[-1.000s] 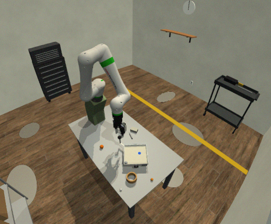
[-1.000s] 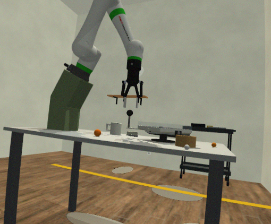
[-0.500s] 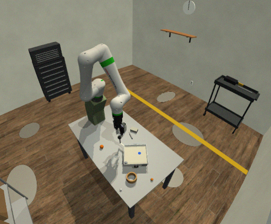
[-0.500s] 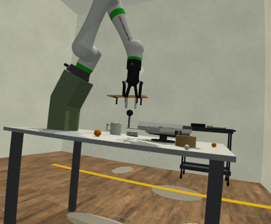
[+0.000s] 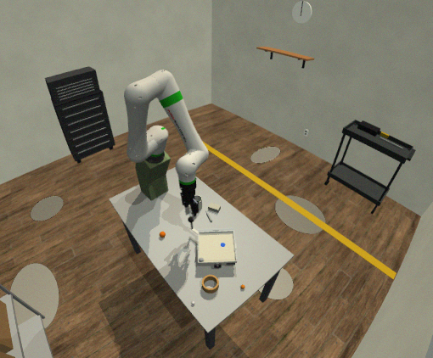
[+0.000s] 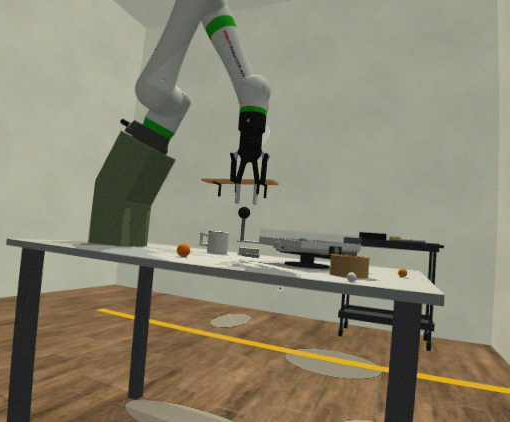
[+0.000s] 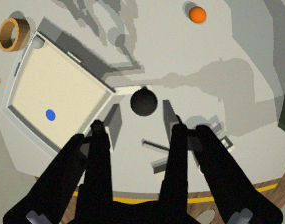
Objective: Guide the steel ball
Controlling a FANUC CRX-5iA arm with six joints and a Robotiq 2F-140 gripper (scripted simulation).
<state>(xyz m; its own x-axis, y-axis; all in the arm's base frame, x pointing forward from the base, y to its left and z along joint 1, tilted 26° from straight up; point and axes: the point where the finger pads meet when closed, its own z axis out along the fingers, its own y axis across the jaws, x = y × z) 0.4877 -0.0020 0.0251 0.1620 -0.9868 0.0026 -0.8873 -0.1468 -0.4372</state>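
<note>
Your table carries the clear-lidded plate toward its right half, level on a stand half hidden beneath it. The plate's lever juts toward the arm, ending in an upright black knob. The gripper hangs directly above the knob, fingers partly closed, pinching nothing. The steel ball is barely discernible in a plate corner, away from the blue spot.

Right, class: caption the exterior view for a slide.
End effector hangs empty above the black knob beside the plate.
</note>
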